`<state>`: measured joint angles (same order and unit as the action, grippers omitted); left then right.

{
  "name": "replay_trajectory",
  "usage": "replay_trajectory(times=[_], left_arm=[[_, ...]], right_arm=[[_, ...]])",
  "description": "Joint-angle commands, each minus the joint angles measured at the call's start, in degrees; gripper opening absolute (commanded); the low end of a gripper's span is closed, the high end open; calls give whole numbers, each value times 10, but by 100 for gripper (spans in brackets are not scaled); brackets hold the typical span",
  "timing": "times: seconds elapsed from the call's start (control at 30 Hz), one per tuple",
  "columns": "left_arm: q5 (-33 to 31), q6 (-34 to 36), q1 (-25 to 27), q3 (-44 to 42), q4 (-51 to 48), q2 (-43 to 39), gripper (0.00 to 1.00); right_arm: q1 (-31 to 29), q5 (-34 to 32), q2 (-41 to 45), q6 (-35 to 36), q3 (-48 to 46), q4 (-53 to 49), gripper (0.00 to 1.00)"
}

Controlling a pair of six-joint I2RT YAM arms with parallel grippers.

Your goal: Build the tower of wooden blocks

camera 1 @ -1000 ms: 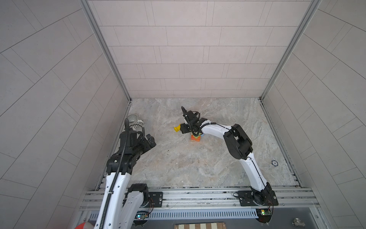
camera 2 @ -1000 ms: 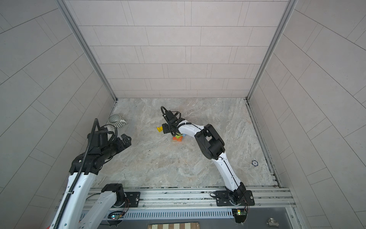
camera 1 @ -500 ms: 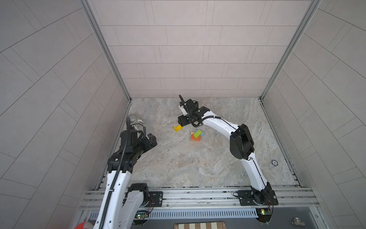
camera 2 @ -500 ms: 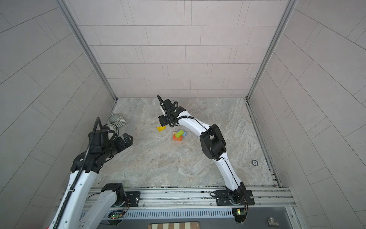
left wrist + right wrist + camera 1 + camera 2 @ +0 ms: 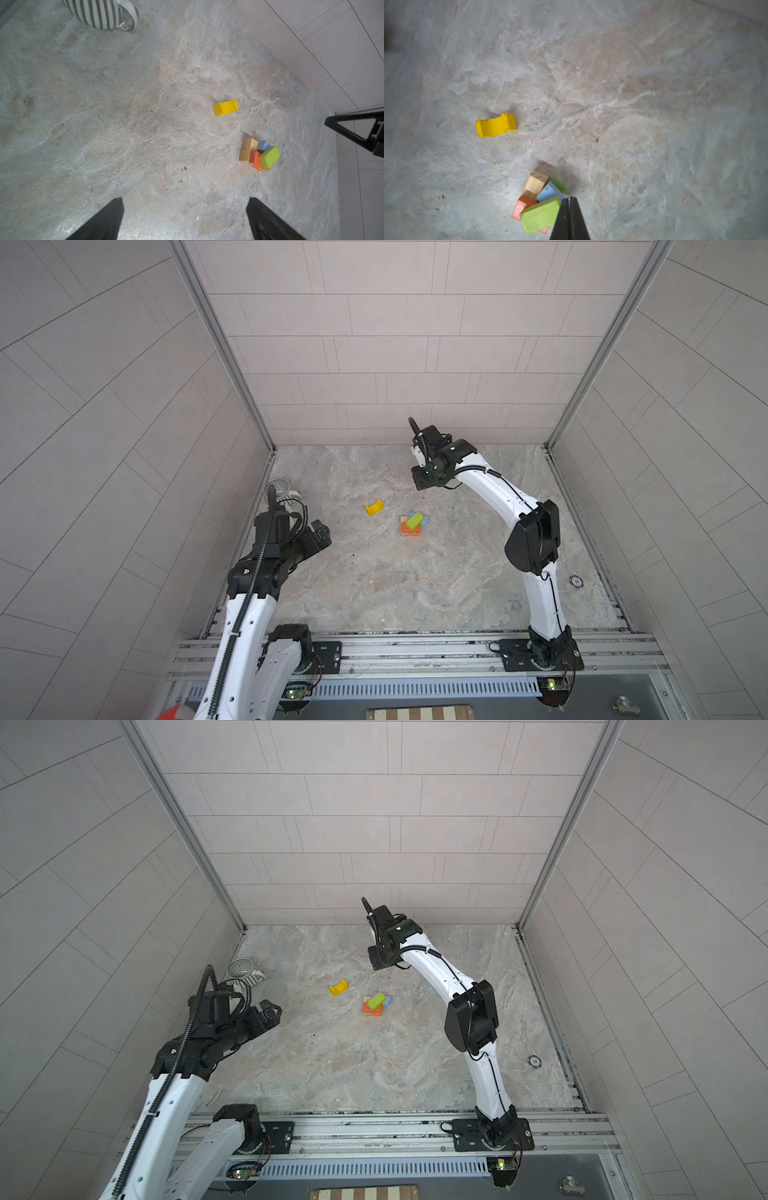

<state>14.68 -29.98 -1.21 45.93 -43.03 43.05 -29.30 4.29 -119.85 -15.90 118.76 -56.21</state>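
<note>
Right hand off plainly visible tower

Only one marking is showing: a small round disc, lying on the bench near its right edge, is carrying a number looking like 10, too small to be sure.

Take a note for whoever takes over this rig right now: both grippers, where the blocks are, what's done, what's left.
Left gripper: open, empty, near the striped mug.
Right gripper: shut, empty, raised behind the tower.
Blocks: tan, orange and blue pieces piled mid-table, green block on top, askew. Yellow arch lies alone, left of the pile in both top views.
Done: the pile.
Left: add the arch; probably square up the green one first.
</note>
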Motion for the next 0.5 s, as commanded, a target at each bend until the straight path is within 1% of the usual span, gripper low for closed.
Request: replay_trajectory(times=[0.0,0.1,0.2,0.33,0.47], left_arm=[[7,5,3,-4,11,-2,98],[8,6,6,-4,11,-2,97],[7,6,8,-4,11,-4,98],[5,6,8,-5,10,-5,97],[5,6,8,-5,10,-5,97]], right_arm=[[14,-37,53,-1,-81,-34,0],[14,-39,84,-10,-147,-3,0],[14,-17,89,-19,-193,22,0],[12,3,76,-29,-229,49,0],[9,16,56,-39,-243,69,0]])
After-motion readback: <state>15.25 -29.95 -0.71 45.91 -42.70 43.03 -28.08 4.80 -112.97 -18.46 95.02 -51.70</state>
